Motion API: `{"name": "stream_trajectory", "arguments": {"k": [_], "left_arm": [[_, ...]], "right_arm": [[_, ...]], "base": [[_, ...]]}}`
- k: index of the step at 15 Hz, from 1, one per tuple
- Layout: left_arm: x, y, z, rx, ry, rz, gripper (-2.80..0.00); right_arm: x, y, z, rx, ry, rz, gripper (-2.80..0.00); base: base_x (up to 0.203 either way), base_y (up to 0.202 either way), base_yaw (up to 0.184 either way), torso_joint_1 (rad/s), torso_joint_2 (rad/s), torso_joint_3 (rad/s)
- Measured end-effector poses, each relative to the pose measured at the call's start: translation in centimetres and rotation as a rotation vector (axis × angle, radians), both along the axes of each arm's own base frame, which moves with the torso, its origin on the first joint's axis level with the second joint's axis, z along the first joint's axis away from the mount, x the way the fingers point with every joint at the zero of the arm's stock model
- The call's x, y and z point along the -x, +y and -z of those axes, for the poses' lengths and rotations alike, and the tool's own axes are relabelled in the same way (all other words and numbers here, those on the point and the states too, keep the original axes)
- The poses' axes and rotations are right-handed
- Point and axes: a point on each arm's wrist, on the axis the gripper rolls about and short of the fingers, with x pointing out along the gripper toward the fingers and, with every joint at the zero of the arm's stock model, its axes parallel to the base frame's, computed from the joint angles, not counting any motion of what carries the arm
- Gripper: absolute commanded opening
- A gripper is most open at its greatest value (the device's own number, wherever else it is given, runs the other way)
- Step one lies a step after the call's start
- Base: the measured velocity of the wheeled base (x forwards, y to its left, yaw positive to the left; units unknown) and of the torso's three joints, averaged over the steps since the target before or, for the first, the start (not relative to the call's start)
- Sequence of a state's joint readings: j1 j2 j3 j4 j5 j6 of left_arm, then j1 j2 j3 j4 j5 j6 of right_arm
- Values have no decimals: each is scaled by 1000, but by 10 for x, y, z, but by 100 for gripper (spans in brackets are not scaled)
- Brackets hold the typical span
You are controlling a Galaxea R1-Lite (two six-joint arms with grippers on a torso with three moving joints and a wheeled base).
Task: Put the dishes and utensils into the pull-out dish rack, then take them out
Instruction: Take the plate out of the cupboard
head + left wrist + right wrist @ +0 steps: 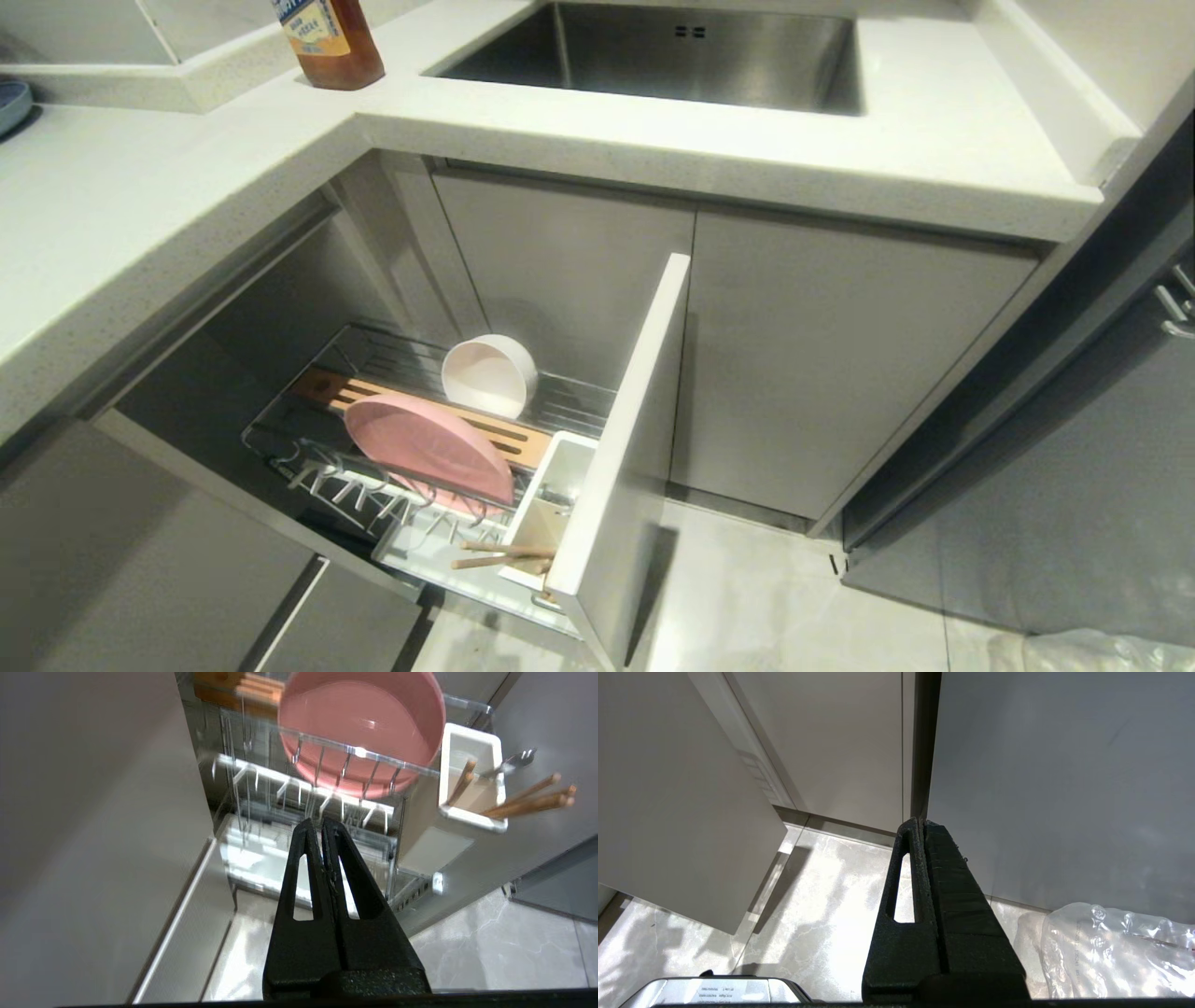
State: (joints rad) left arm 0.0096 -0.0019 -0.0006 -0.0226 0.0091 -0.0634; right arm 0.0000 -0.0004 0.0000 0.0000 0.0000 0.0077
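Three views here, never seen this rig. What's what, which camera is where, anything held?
It is a two-armed wheeled robot at a kitchen counter. The head view looks down at the pull-out dish rack, drawn out, holding a pink plate, a cream bowl and chopsticks in the white caddy. The fork shows only in the left wrist view. The other two cameras sit behind each end effector: left end effector is near the rack, right end effector over the floor. Both are shut and empty.

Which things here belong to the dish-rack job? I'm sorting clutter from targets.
Job: dish rack, pink plate, white bowl, chopsticks, fork.
Lying about: bottle, sink, plastic wrap.
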Motion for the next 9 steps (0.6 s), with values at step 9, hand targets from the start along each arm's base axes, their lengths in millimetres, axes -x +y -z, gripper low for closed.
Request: {"name": "stream_trajectory", "arguments": {"k": [9], "left_arm": [[80, -6, -148, -40, -557, 228, -280]], "right_arm": [[0, 0, 0, 0, 0, 0, -280]], "base": [[0, 0, 0, 0, 0, 0]]}}
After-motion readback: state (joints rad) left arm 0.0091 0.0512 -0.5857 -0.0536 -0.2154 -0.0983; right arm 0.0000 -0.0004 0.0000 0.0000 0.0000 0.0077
